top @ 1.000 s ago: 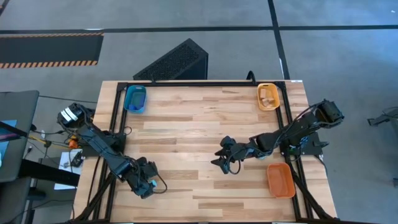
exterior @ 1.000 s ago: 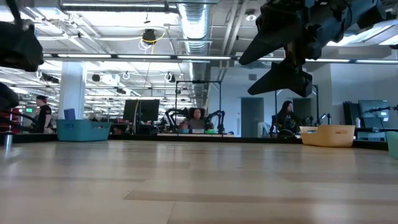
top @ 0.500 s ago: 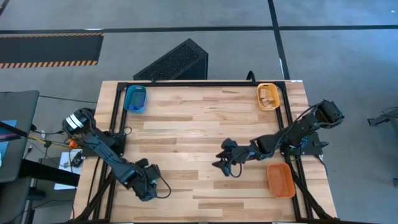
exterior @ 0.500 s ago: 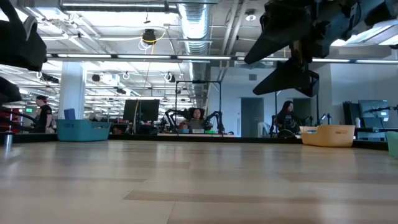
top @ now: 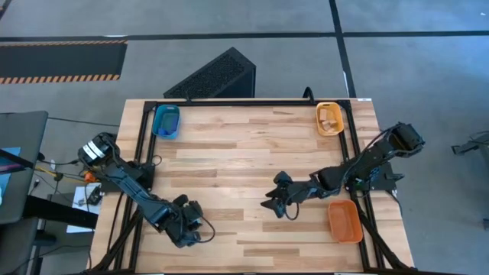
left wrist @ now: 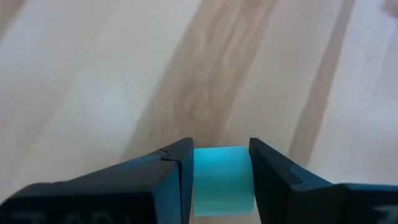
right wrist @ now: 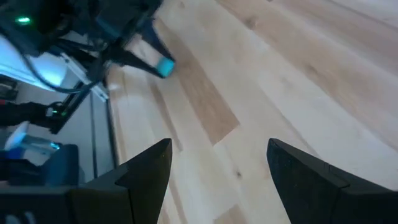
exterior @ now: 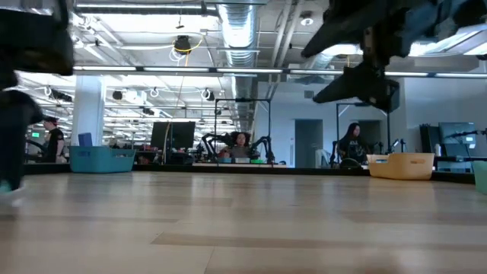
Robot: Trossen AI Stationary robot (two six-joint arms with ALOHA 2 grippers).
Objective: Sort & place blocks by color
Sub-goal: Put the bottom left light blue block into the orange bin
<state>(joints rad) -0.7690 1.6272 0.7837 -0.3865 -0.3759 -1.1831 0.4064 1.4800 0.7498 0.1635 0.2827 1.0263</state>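
While the left gripper (left wrist: 221,168) pinches a cyan block (left wrist: 222,180) at the table's (top: 252,145) near left, the right gripper (right wrist: 214,168) hovers mid-table, fingers spread wide, holding nothing.

An overhead camera is looking straight down at the worktop (top: 252,145); a low camera is looking level across it; wrist cameras are viewing it closely.
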